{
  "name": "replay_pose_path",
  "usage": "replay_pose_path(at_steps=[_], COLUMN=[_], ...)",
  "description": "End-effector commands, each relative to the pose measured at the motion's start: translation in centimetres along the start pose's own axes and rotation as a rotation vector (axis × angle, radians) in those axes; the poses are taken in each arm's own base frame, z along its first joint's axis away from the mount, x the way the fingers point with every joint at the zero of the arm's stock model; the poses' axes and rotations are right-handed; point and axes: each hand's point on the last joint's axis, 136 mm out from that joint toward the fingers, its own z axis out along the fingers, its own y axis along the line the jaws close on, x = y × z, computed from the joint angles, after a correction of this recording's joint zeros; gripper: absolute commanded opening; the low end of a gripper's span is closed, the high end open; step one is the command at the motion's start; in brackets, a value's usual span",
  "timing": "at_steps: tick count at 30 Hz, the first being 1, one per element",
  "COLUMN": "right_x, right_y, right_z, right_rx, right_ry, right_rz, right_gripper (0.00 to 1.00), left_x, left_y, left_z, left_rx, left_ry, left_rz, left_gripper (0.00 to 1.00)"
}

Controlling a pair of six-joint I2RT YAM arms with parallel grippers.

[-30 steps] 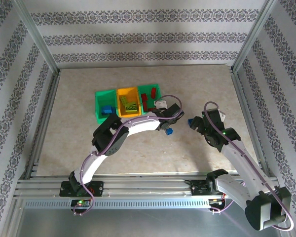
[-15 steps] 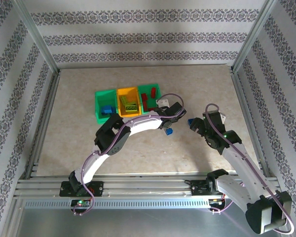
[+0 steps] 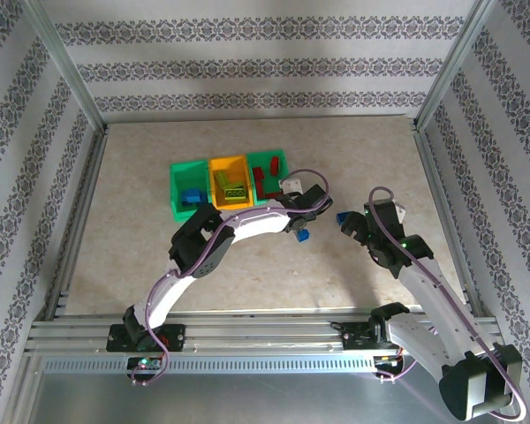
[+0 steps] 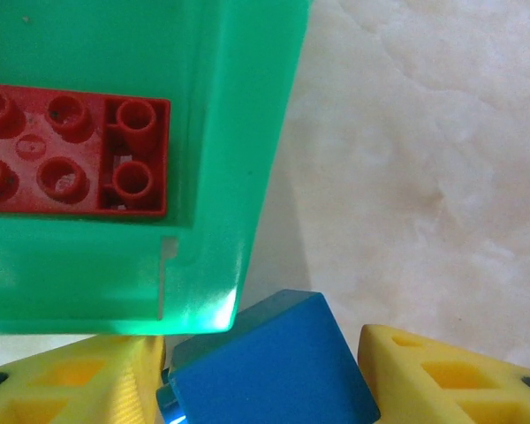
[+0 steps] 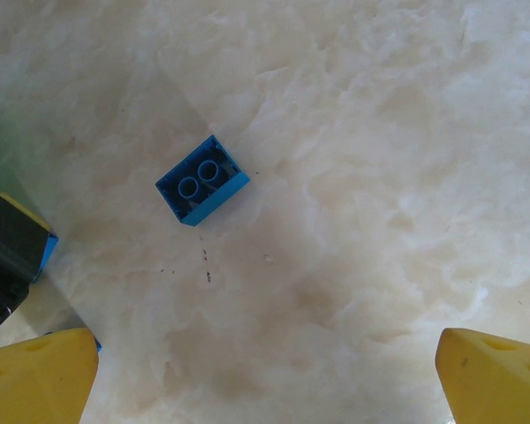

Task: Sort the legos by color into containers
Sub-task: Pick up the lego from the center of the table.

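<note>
Three containers stand in a row: a green bin (image 3: 178,181) with blue legos, an orange-yellow bin (image 3: 228,168) with lime ones, and a green bin (image 3: 278,161) (image 4: 238,177) with red bricks (image 4: 71,150). My left gripper (image 3: 298,228) (image 4: 265,389) is just in front of the right green bin. Its yellow fingers (image 4: 442,380) are closing on a blue brick (image 4: 274,367) (image 3: 301,235) that rests on the table. My right gripper (image 3: 348,223) (image 5: 265,389) is open above bare table. A second blue brick (image 5: 203,181) (image 3: 342,216) lies studs-down ahead of it, to the left.
The table (image 3: 247,265) is beige and marbled, with aluminium frame rails around it. The two grippers are close together mid-table, and the left gripper's black body (image 5: 9,256) shows at the left edge of the right wrist view. Open table lies to the right and in front.
The left gripper's fingers have closed in on the blue brick, which has stayed where it was. The right arm shifted slightly.
</note>
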Motion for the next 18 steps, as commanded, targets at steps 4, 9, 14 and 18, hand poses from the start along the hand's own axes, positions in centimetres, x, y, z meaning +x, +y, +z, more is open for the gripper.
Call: replay_pose_path(at_steps=[4,9,14,18], right_x=[-0.3,-0.6,-0.7,-0.8], right_y=[-0.3,-0.2,-0.2,-0.2], right_z=[0.0,-0.2,-0.3,-0.5], right_rx=[0.014,0.014,0.013,0.010], right_ry=[-0.011,-0.019,-0.022,-0.030], right_rz=[0.024,0.030,0.032,0.037], right_gripper=[0.98,0.99,0.98,0.98], left_x=[3.2,4.1,4.1,3.0], left_y=[1.9,2.6,3.1,3.2], left_z=[-0.9,-1.3,-2.4,-3.9], left_rx=[-0.007,0.001,0.007,0.025], left_ry=[0.108,0.145,0.145,0.114], left_rz=[0.061,0.081,0.106,0.133], left_gripper=[0.44,0.39,0.38,0.32])
